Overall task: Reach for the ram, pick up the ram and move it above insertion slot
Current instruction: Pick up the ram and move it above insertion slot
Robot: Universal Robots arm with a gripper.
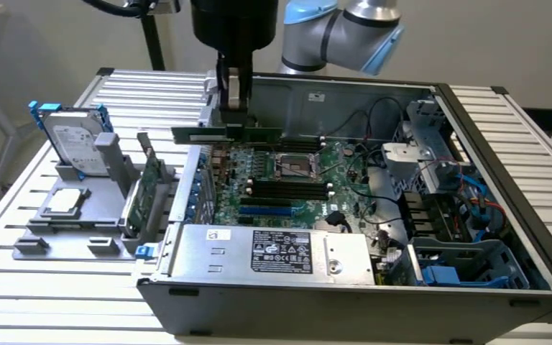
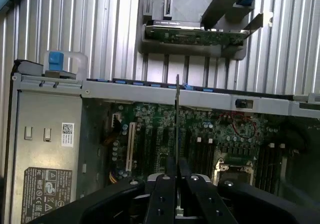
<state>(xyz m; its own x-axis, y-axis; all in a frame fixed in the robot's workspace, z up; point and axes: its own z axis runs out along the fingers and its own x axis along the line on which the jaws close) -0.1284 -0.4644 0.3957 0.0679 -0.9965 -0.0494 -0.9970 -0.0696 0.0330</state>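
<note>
The gripper (image 1: pixel 230 108) hangs over the open computer case (image 1: pixel 468 302), its fingers (image 2: pixel 165 194) closed on the ram (image 1: pixel 226 134), which it holds level in the air above the motherboard (image 1: pixel 286 183). In the wrist view the ram (image 2: pixel 177 119) appears edge-on as a thin line between the fingers. It seems to sit short of the dark memory slots (image 1: pixel 290 188), though the exact alignment is hard to judge.

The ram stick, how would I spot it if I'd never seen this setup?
Find the open computer case on the slatted table. Above its motherboard hangs the black gripper, shut on the ram. It's the one thin green strip held in the air, level, unlike the taller card standing outside the case.
</note>
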